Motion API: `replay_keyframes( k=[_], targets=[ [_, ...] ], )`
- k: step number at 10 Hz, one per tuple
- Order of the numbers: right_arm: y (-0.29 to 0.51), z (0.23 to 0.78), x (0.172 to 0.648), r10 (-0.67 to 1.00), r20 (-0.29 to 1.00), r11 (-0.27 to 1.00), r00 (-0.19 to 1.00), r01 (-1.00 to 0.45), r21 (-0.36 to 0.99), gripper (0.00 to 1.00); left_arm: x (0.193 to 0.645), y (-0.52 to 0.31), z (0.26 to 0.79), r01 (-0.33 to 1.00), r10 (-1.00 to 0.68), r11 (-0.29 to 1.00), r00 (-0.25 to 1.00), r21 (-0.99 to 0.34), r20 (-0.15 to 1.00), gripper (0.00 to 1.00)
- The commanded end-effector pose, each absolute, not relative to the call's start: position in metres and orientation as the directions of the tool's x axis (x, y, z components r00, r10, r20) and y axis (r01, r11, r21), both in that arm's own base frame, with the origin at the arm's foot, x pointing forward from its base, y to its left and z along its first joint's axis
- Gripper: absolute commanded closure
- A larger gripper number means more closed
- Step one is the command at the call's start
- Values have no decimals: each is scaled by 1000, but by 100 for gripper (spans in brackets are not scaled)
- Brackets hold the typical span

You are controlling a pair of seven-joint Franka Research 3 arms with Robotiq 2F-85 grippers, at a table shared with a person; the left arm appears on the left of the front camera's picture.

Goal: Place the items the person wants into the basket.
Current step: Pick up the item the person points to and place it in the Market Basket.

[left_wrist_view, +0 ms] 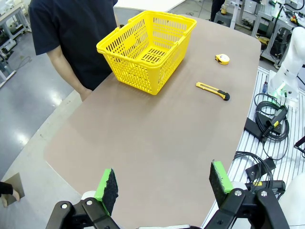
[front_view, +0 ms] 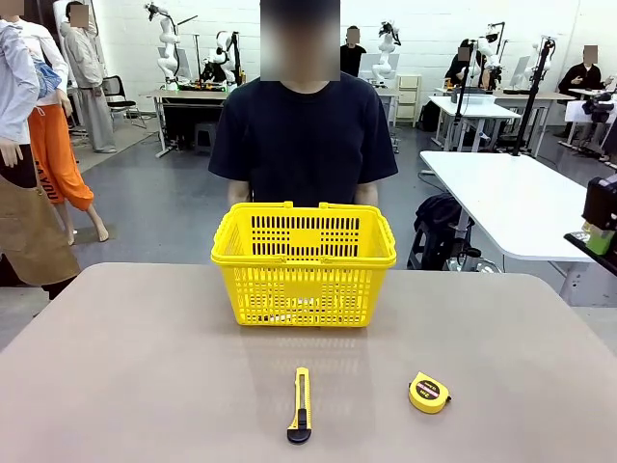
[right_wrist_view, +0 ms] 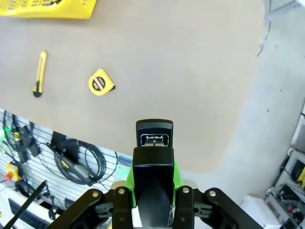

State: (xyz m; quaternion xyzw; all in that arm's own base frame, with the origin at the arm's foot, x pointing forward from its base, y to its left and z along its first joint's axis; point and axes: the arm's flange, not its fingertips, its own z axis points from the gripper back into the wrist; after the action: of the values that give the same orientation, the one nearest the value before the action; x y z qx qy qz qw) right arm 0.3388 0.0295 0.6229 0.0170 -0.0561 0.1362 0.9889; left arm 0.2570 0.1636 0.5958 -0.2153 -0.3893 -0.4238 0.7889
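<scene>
- Right gripper (right_wrist_view: 153, 191) clamped on the black stapler (right_wrist_view: 153, 157), held high off the tabletop's (front_view: 145, 367) right edge, likely for carrying to the basket (front_view: 304, 265).
- Left gripper (left_wrist_view: 164, 188) spread wide and empty, parked above the near left, clear of the route.
- Basket at far centre, just before the person (front_view: 303, 130), within both parties' reach.
- Utility knife (front_view: 301, 405) and tape measure (front_view: 429, 393) left near, apparently unwanted.

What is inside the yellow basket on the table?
The left wrist view shows bare slotted floor inside the basket, with no item visible; its near wall hides one strip of the floor. From the front, something pale shows indistinctly through the slots.
</scene>
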Motion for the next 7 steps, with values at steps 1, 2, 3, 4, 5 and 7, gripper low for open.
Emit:
replay_keyframes(
  k=[1,2,3,4,5,7],
  targets=[
    [27,596,353,231,98,972,968,-234,25,87,258,164,596,835,-503,551,342,-11,794,0],
    [29,623,339,267,116,962,957,-271,18,87,258,164,596,835,-503,551,342,-11,794,0],
    [29,623,339,267,116,962,957,-271,18,87,258,164,596,835,-503,551,342,-11,794,0],
    [29,623,339,267,116,962,957,-271,18,87,258,164,596,835,-503,551,342,-11,794,0],
    [29,623,339,267,116,962,957,-271,18,87,258,164,596,835,-503,551,342,-11,794,0],
    [29,623,339,267,116,962,957,-271,18,87,258,164,596,835,-503,551,342,-11,794,0]
  ],
)
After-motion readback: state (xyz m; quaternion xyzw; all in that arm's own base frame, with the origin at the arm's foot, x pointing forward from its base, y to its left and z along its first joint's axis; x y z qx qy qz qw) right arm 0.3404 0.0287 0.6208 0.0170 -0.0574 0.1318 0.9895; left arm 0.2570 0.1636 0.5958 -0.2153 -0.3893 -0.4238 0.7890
